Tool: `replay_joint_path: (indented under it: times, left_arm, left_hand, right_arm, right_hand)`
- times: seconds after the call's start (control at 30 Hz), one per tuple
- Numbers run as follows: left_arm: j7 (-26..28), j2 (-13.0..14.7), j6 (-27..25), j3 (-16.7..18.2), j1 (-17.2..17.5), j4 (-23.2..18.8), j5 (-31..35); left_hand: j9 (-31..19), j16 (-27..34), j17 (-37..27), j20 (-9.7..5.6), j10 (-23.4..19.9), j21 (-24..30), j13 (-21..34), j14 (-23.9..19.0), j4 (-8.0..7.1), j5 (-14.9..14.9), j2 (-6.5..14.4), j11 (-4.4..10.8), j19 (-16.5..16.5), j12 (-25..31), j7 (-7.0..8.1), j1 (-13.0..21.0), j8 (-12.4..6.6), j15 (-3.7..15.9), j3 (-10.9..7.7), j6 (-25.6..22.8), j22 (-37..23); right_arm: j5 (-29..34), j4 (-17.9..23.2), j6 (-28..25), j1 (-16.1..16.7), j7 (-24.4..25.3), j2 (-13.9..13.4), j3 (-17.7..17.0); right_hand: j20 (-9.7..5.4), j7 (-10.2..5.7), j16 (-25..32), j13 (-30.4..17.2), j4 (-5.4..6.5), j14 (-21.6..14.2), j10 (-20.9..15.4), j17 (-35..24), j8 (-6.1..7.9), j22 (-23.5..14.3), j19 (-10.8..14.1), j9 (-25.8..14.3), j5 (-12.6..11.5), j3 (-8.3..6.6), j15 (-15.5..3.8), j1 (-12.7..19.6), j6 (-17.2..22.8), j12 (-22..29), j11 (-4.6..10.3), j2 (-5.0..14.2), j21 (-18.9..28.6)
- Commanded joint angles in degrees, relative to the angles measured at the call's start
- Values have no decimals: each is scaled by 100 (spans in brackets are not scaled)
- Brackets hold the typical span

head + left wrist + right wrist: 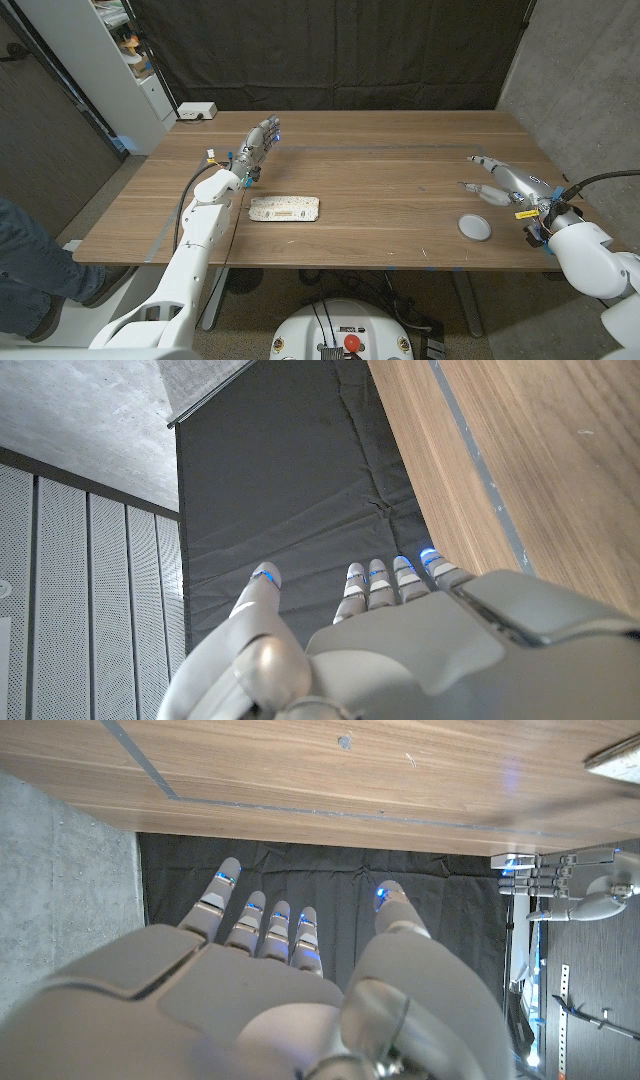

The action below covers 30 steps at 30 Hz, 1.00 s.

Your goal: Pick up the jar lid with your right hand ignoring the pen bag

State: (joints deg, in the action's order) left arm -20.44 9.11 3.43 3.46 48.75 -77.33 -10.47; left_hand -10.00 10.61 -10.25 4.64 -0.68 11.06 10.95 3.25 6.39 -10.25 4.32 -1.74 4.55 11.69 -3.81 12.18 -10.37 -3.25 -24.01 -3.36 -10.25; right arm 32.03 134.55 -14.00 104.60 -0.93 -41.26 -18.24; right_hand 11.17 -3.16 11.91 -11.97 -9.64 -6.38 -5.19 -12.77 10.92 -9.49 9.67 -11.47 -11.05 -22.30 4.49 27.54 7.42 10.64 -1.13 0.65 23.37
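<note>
The jar lid (475, 226), a flat grey disc, lies on the wooden table (380, 180) near the front right. My right hand (500, 183) hovers just behind it and a little to the right, fingers spread and holding nothing; in the right wrist view the right hand (290, 990) reaches toward the black curtain with straight fingers. The pen bag (284, 209), a pale patterned pouch, lies left of centre near the front edge. My left hand (258, 147) stands behind the pen bag with straight fingers, empty; the left wrist view shows the left hand (400, 640) extended beside the table.
A white box (197, 112) sits at the table's far left corner. A white shelf unit (120, 60) stands beyond the left side. A person's leg in jeans (30, 260) shows at the left edge. A black curtain (330, 50) hangs behind the table.
</note>
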Motion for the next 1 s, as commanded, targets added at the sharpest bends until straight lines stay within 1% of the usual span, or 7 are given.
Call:
replay_joint_path:
  times: [0.03,0.2,0.47,0.6,0.8,0.9,1.0]
  left_arm:
    - [7,-13,27,20,23,-23,-27]
    - [-4,-20,29,16,26,-7,-31]
    - [3,-35,47,29,47,-3,-42]
    - [12,-35,45,32,60,-10,-37]
    - [17,-38,30,39,66,-4,-40]
    - [16,-37,22,42,68,-1,-39]
    - [16,-43,24,52,71,9,-47]
  left_hand:
    - [-14,15,-13,61,-9,13,17,-24,-6,-14,45,8,-25,37,-4,-9,-42,-1,-26,-35,-13]
    - [-14,16,-14,65,-9,14,17,-28,-7,-13,47,6,-23,36,-7,-10,-46,-2,-26,-52,-13]
    - [-14,16,-14,67,-13,17,17,-30,-9,-13,48,15,-22,37,-5,-12,-49,2,-24,-66,-14]
    - [-14,17,-14,70,-8,18,17,-32,-9,-13,48,18,-23,35,-7,-12,-50,-1,-23,-72,-14]
    - [-15,18,-15,86,-11,18,17,-36,-11,-13,49,17,-17,36,-7,-13,-52,1,-22,-84,-14]
    - [-15,19,-15,87,-11,19,17,-38,-11,-13,50,22,-17,36,-4,-13,-51,4,-22,-86,-15]
    - [-15,23,-15,184,-8,19,17,-53,-13,-13,52,26,-10,34,-4,-14,-51,11,-21,-98,-16]
  right_arm:
    - [599,434,-484,140,-638,23,5]
    - [755,525,-609,155,-847,45,4]
    - [1021,641,-769,127,-1088,64,93]
    - [1119,674,-861,80,-1240,40,152]
    - [1316,733,-1064,-7,-1552,-73,279]
    - [1411,749,-1185,-69,-1719,-146,349]
    - [1523,771,-1306,-103,-1842,-197,415]
  right_hand:
    - [63,13,0,-6,-26,-8,61,3,-39,-11,24,0,-43,-1,82,34,-84,6,-11,-93,-36]
    - [85,28,-12,0,-31,19,143,32,-44,-14,19,3,-81,34,121,82,-193,2,-100,-235,-103]
    - [86,58,-12,3,-27,18,164,50,-34,-16,27,2,-112,57,161,114,-235,14,-128,-324,-146]
    - [86,86,-7,5,-21,8,180,57,-45,-18,35,2,-128,71,179,125,-299,18,-173,-370,-167]
    - [89,96,4,8,-3,-21,220,73,-64,-22,57,3,-171,111,201,140,-452,24,-252,-480,-217]
    - [91,111,6,9,2,-24,237,78,-73,-23,65,3,-189,122,205,149,-518,24,-258,-512,-235]
    - [94,117,10,10,8,-36,265,84,-88,-25,75,3,-213,135,218,163,-617,23,-286,-551,-257]
